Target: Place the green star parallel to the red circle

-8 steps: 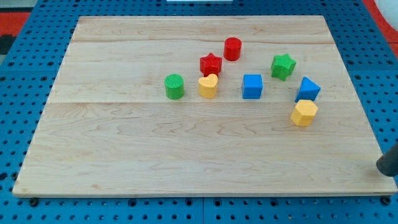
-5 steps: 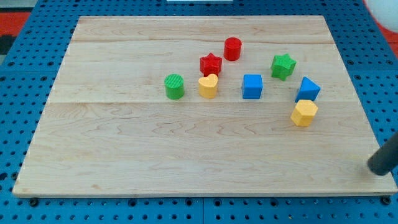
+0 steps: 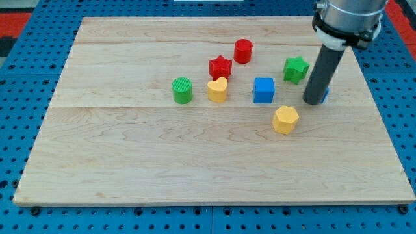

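Step in hand: approach. Our tip (image 3: pixel 314 102) rests on the counter (image 3: pixel 130 162), just below and to the view's right of the green star (image 3: pixel 296 68); we judge no contact with the star yet.
Jaws: none on this rig. The arm ends in a plain rod, so nothing opens, closes or grips.
Task thing: the green star sits at the view's right of the cluster. The red circle (image 3: pixel 243 50) sits a little higher and to the view's left, well apart from the star.
Next move, our judgement: the star lies only slightly lower in the view than the circle. We need a short push toward the view's top, from below the star, to bring it level.
Obstruction: a blue block (image 3: pixel 323 95) is mostly hidden behind the rod, touching or just beside it; we cannot tell which.
Neighbours: blue cube (image 3: pixel 263 90) is below-left of the star, close to a push line. Yellow block (image 3: pixel 285 119) lies below, clear of it.
Others: red star (image 3: pixel 220 67), yellow heart (image 3: pixel 218 90) and green cylinder (image 3: pixel 182 90) are further left, out of the way.
Risk: an off-centre push may spin the star.
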`<move>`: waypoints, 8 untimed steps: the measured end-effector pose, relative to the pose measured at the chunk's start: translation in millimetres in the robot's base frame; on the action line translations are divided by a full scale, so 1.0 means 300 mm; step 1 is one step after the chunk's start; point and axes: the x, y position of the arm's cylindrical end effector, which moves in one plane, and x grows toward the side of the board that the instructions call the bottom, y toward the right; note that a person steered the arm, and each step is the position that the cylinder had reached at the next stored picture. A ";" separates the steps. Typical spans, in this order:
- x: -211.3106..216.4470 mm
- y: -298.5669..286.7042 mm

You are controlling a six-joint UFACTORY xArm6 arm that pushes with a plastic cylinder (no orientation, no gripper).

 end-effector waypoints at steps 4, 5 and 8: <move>-0.151 0.017; -0.247 0.038; -0.405 0.106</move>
